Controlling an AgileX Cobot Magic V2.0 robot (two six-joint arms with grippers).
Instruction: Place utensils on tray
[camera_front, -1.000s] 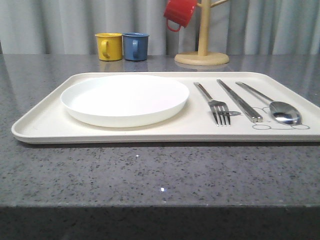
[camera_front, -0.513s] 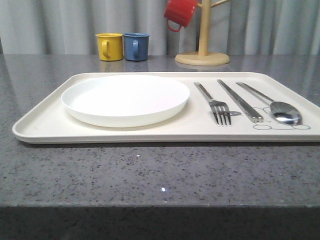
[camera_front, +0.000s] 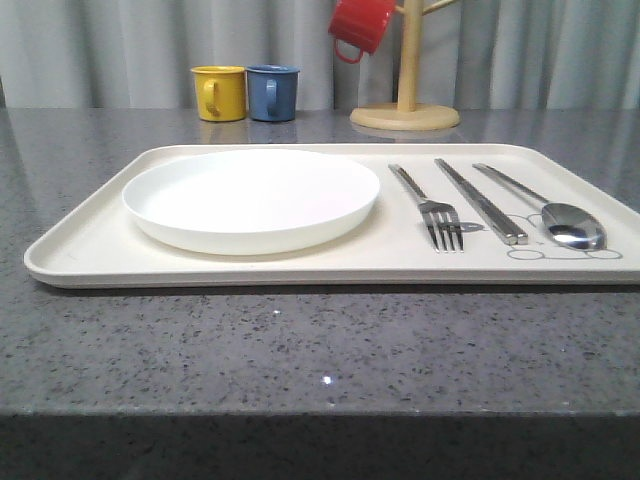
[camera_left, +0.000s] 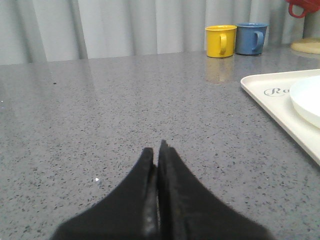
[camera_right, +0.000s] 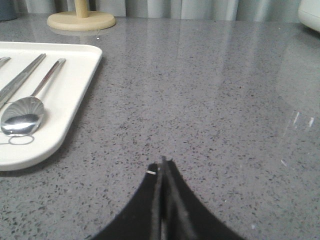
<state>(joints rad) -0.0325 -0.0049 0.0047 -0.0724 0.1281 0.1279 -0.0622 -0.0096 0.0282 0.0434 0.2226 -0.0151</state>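
Observation:
The cream tray (camera_front: 90, 240) lies across the grey table. On it sit the round white plate (camera_front: 250, 196) at the left and, side by side at the right, the fork (camera_front: 428, 207), the metal chopsticks (camera_front: 480, 200) and the spoon (camera_front: 560, 220). My left gripper (camera_left: 157, 150) is shut with nothing in it, low over bare table to the left of the tray (camera_left: 277, 100). My right gripper (camera_right: 161, 164) is shut and empty too, over bare table to the right of the tray (camera_right: 75, 80), where the spoon (camera_right: 22, 116) lies near the rim.
A yellow mug (camera_front: 219, 92) and a blue mug (camera_front: 271, 92) stand at the back of the table. A wooden mug tree (camera_front: 405, 105) with a red mug (camera_front: 360, 25) hanging on it stands back right. Grey curtains close off the rear.

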